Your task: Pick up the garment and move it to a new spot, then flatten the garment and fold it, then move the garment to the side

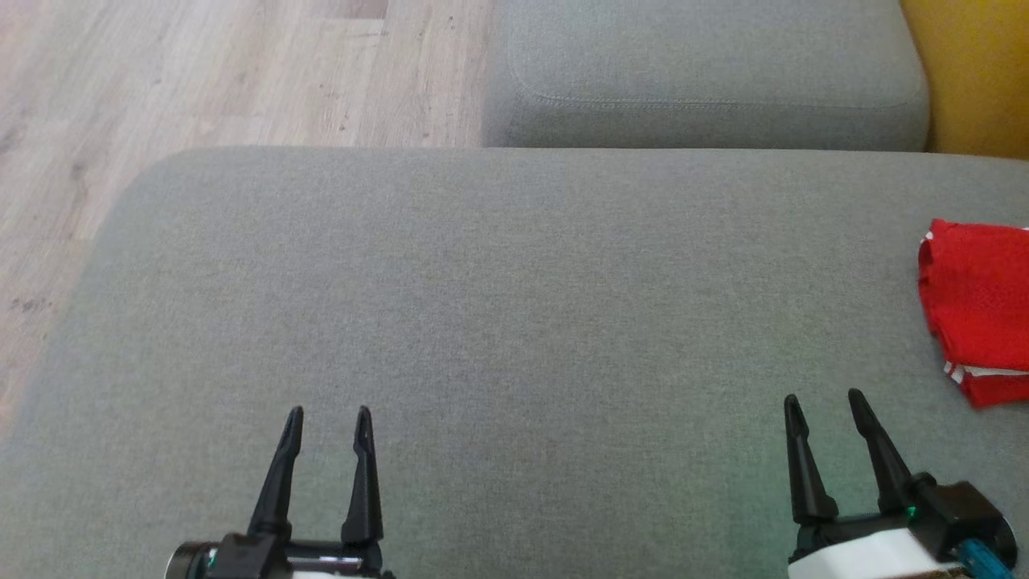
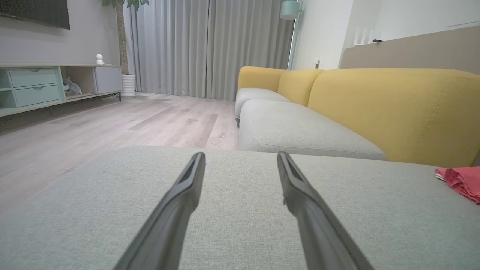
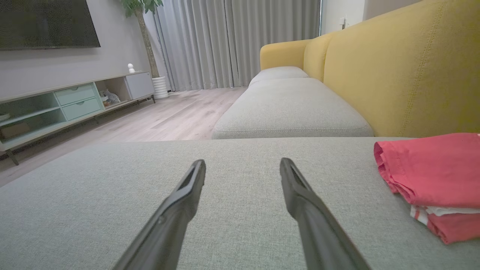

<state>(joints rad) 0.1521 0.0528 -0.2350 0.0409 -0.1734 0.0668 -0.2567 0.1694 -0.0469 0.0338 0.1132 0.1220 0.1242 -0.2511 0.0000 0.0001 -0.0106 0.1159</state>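
Observation:
A folded red garment (image 1: 977, 310) with white trim lies at the far right edge of the grey cushion (image 1: 498, 322), partly cut off by the head view. It also appears in the right wrist view as a red garment (image 3: 435, 180) and in the left wrist view as a red garment (image 2: 461, 182). My right gripper (image 1: 824, 400) stands open near the cushion's front, left of the garment and apart from it. My left gripper (image 1: 330, 414) is open at the lower left, holding nothing. Both hover low over bare cushion, left gripper (image 2: 240, 155) and right gripper (image 3: 243, 163).
A second grey seat cushion (image 1: 707, 72) lies beyond, with a yellow sofa back (image 1: 977, 72) to the right. Pale wooden floor (image 1: 201, 80) runs left of the cushions. A TV cabinet (image 2: 45, 86), a potted plant and curtains (image 2: 210, 45) stand across the room.

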